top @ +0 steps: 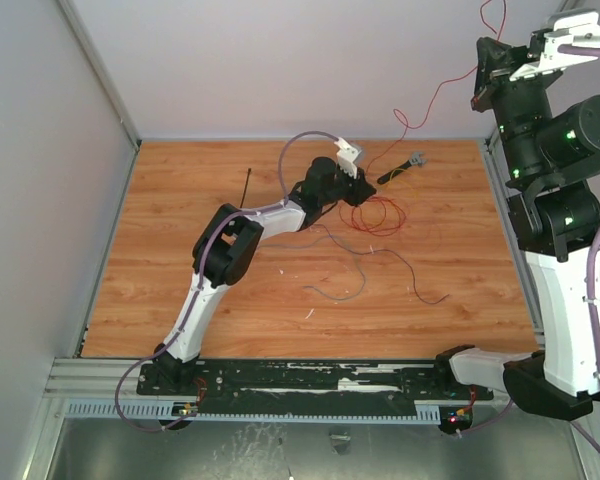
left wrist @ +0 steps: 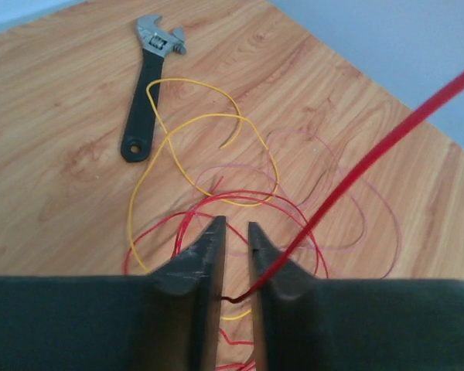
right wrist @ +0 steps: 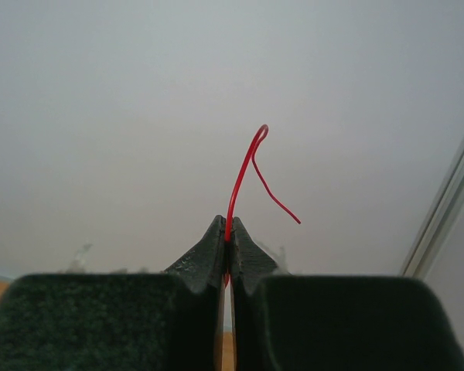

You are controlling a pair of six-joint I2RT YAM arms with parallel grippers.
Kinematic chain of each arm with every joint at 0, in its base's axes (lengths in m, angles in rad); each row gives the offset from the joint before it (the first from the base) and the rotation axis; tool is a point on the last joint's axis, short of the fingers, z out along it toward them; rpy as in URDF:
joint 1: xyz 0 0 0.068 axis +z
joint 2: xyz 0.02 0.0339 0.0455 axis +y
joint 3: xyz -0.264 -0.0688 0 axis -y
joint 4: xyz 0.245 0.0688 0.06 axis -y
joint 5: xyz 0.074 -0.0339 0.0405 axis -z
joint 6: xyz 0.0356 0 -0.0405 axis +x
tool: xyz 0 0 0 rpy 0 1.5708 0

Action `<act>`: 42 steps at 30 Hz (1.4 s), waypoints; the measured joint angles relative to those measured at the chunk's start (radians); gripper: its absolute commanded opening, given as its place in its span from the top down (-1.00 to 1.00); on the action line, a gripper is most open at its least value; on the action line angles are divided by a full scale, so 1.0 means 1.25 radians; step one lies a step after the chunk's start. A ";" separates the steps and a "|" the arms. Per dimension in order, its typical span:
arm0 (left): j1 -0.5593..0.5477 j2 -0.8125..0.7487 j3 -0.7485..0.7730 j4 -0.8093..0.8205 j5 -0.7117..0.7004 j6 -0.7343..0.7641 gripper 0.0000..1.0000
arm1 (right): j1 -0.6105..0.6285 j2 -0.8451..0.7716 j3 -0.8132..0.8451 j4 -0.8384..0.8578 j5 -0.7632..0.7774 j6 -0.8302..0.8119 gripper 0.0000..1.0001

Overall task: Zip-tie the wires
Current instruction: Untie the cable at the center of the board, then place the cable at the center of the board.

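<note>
The right hand is pressed together on one red strand and held high, I think to draw it straight out of the wires on the bench. The left hand is slightly spread, and a slack red strand runs into its gap (only its wrist view shows this). The zip tie lies well apart, visible only from above.

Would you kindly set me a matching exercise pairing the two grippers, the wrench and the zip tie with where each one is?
1 right gripper
2 left gripper
3 wrench
4 zip tie

A on the table, by the left arm elbow
B raised high, shut on a red wire
C low over the coiled wires, jaws slightly apart
D on the table beyond the coil

Pairs: 1-B, 2-C, 3-D, 4-A
</note>
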 measured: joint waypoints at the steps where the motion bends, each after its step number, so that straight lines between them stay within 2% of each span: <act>1: 0.001 0.001 0.000 -0.001 -0.002 0.001 0.85 | 0.000 0.001 0.000 -0.001 0.002 -0.001 1.00; 3: 0.004 0.001 0.000 -0.009 -0.002 0.003 1.00 | 0.000 0.005 0.000 -0.006 0.015 -0.003 1.00; 8: 0.023 0.001 0.017 -0.037 0.000 0.000 1.00 | 0.000 0.020 0.000 -0.027 0.085 -0.024 1.00; 12: 0.048 0.001 0.127 -0.097 0.000 0.003 1.00 | -0.001 0.017 -0.024 -0.028 0.139 -0.036 1.00; 17: 0.063 -0.014 0.283 -0.101 0.001 0.010 1.00 | -0.003 -0.002 -0.087 -0.027 0.176 -0.037 1.00; 22: 0.059 -0.092 0.313 -0.151 -0.005 0.059 1.00 | -0.010 -0.007 -0.142 -0.028 0.196 -0.034 1.00; 25: 0.056 -0.190 0.232 -0.203 -0.039 0.107 1.00 | -0.017 -0.015 -0.184 -0.030 0.195 -0.025 1.00; 29: 0.056 -0.343 0.061 -0.297 -0.142 0.156 1.00 | -0.022 -0.033 -0.244 -0.036 0.185 0.001 1.00; 34: 0.092 -0.485 -0.115 -0.437 -0.253 0.165 1.00 | -0.023 -0.071 -0.341 -0.055 0.175 0.041 1.00; 37: 0.157 -0.559 -0.216 -0.518 -0.296 0.155 1.00 | -0.031 -0.081 -0.398 -0.073 0.188 0.053 1.00; 42: 0.336 -0.662 -0.354 -0.602 -0.350 0.124 1.00 | -0.099 -0.077 -0.461 -0.114 0.237 0.072 1.00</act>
